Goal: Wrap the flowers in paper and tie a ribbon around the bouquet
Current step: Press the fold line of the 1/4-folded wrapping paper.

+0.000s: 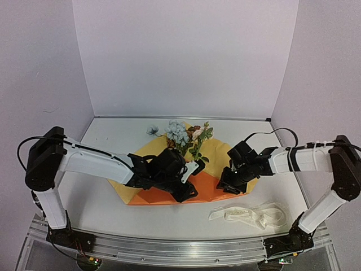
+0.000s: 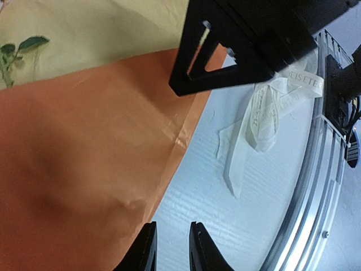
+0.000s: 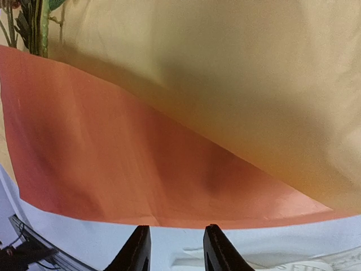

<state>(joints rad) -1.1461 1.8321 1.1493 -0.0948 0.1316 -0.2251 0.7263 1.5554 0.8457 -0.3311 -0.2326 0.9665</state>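
The paper point(image 1: 210, 187) lies spread in the middle of the table, orange toward the near edge and pale yellow behind. On it lie the flowers point(image 1: 181, 135), blooms pointing away from the arms. My left gripper point(image 1: 189, 193) hovers low at the orange sheet's near edge point(image 2: 84, 169). Its fingers point(image 2: 148, 251) stand slightly apart with bare table between them. My right gripper point(image 1: 228, 186) stands open at the paper's right near edge point(image 3: 141, 169), nothing between its fingers point(image 3: 217, 248). The cream ribbon point(image 1: 248, 214) lies loosely piled near the right arm's base.
The ribbon point(image 2: 265, 116) lies between the paper and the aluminium rail point(image 1: 180, 248) along the table's near edge. White walls close in the back and both sides. The right gripper's black body point(image 2: 237, 51) hangs close above in the left wrist view.
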